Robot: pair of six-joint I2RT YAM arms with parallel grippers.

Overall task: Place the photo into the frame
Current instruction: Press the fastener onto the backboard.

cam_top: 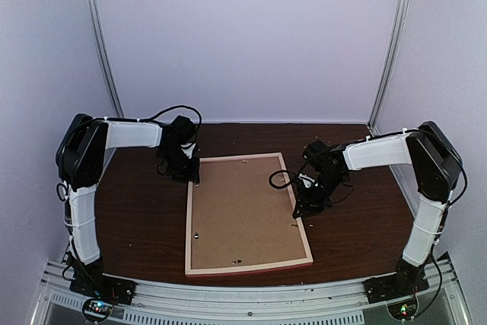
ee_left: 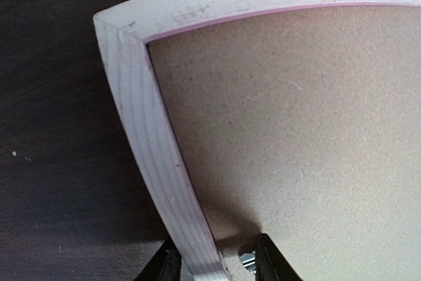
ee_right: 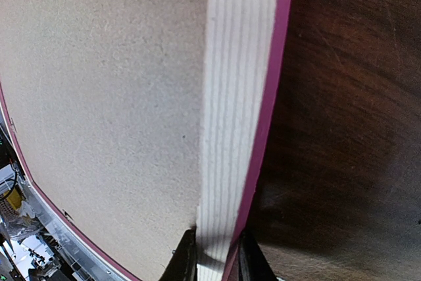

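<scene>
The left arm is reaching in from the left edge of the worktop (cam_top: 137, 234). The left gripper (ee_left: 218, 266) is sitting just short of the far left corner of the frame (cam_top: 249, 266). Its fingers (ee_left: 271, 261) are straddling the frame's left rail. The outer one is lying against the rail's outside edge, and the inner one is standing off over the backing board (cam_top: 243, 215) with a gap showing. The jaws are therefore released and not clamping.

The frame is lying flat and back side up in the middle of the worktop. Its near rail is running close to the near edge and is turned slightly out of square. Pale wood is facing upward, with a thin pink lip showing along the rails. The brown backing board is filling the opening.

The right arm is coming in from the right edge. The right gripper (ee_right: 214, 264) is sitting on the frame's right rail, toward its near half. Its fingers (ee_right: 185, 261) are pressing both sides of the rail, so the jaws are clenched on the frame.
</scene>
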